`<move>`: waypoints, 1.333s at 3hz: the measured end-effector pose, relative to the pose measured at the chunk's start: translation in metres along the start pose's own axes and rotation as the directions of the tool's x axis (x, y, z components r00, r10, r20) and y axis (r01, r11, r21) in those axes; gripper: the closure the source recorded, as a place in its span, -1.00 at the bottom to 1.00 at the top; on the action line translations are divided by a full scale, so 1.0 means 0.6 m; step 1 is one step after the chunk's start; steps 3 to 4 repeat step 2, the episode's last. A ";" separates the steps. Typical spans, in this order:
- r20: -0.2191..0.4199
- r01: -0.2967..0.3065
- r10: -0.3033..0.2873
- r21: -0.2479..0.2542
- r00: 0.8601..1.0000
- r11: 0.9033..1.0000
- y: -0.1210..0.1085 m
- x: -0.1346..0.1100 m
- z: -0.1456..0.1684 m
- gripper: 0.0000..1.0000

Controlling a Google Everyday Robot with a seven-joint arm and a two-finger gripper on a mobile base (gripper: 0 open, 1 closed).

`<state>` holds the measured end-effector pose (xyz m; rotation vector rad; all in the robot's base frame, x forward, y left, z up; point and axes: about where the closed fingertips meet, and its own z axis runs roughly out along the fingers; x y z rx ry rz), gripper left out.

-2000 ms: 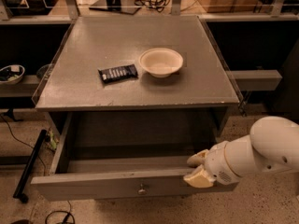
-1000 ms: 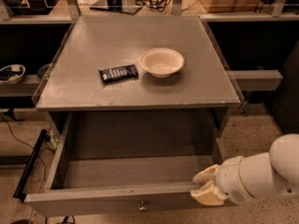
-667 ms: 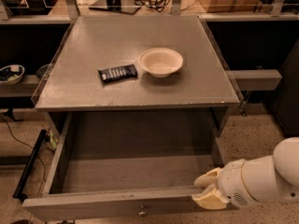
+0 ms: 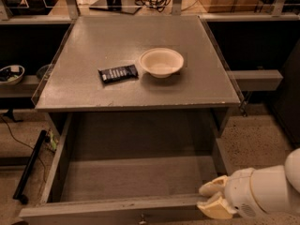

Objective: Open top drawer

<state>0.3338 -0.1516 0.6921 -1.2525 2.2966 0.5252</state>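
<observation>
The top drawer (image 4: 117, 210) stands pulled far out under the grey counter, its grey box interior (image 4: 136, 177) bare. Its front runs along the bottom edge of the view, with the small knob (image 4: 141, 218) just showing at centre. My gripper (image 4: 213, 198), with cream fingers on a white arm, is at the right end of the drawer front, its fingers over the top edge there.
On the grey counter (image 4: 140, 93) sit a cream bowl (image 4: 161, 62) and a dark snack bar (image 4: 118, 73). Side shelves stand left and right, with a bowl (image 4: 10, 74) on the left one. A black bar (image 4: 29, 168) lies on the floor at left.
The drawer has slid further out toward the camera, and my gripper has moved down and back with its front.
</observation>
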 end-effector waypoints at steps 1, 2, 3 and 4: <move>0.000 0.000 0.000 0.000 1.000 1.000 0.000 -0.001 -0.002 1.00; 0.000 0.000 0.000 0.000 1.000 1.000 0.000 -0.001 -0.002 0.56; 0.000 0.000 0.000 0.000 1.000 1.000 0.000 -0.001 -0.002 0.56; 0.000 0.000 0.000 0.000 1.000 1.000 0.000 -0.001 -0.002 0.56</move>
